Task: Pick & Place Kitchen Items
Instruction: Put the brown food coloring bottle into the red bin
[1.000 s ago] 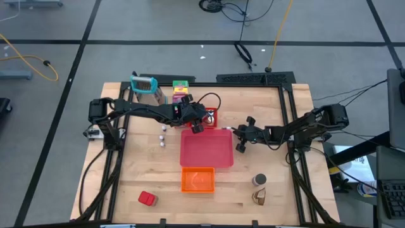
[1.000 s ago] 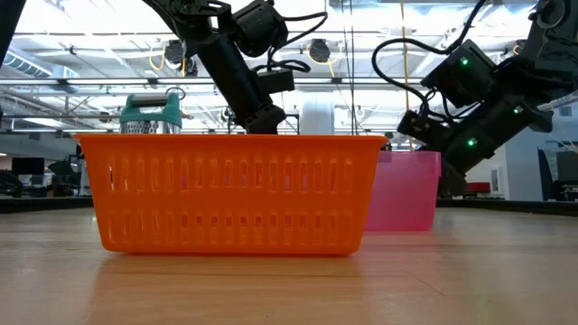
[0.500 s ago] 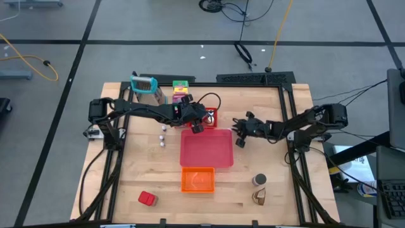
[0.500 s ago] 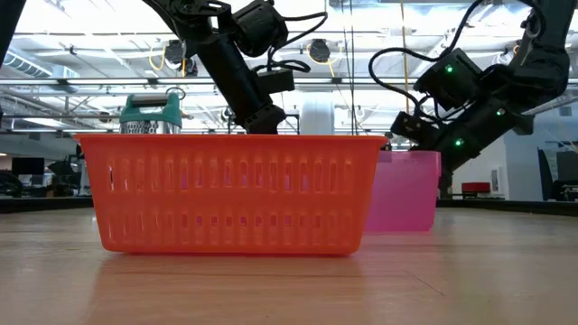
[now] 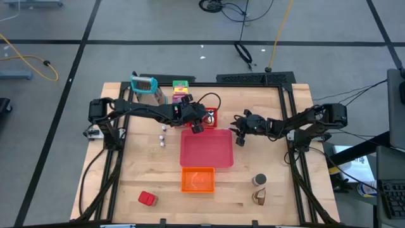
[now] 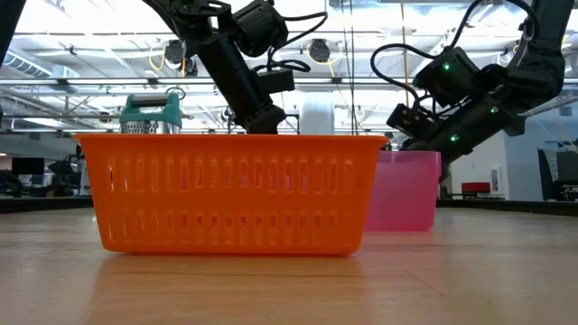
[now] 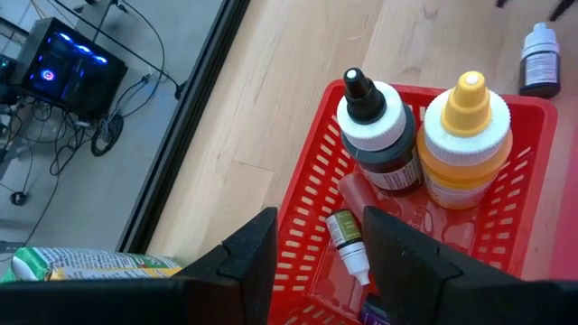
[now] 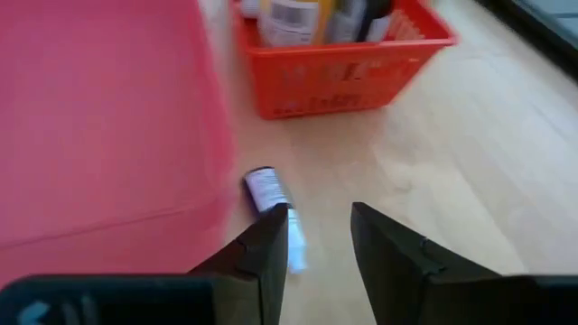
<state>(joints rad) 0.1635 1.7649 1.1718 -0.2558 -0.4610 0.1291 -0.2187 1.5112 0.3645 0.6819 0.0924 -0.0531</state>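
Judging by what lies loose, you have plenty left. Your left gripper [image 7: 312, 248] hangs with fingers parted, holding nothing, over the red basket [image 7: 533, 117], which already holds two squeeze bottles [image 7: 470, 135] and a dropper. Your right gripper [image 8: 316, 239], jaws apart and empty, hovers by the small bottle [image 8: 264, 188] beside the pink tray [image 8: 99, 108]. The red block [image 5: 147, 199] sits lower left; the jar [image 5: 259, 180] lower right.

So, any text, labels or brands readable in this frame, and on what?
None can be read.
Dark bottle in the red basket: label print too small.
Small dropper bottle: label blurred.
Small bottle on the table: label blurred.
Green packet: print illegible.
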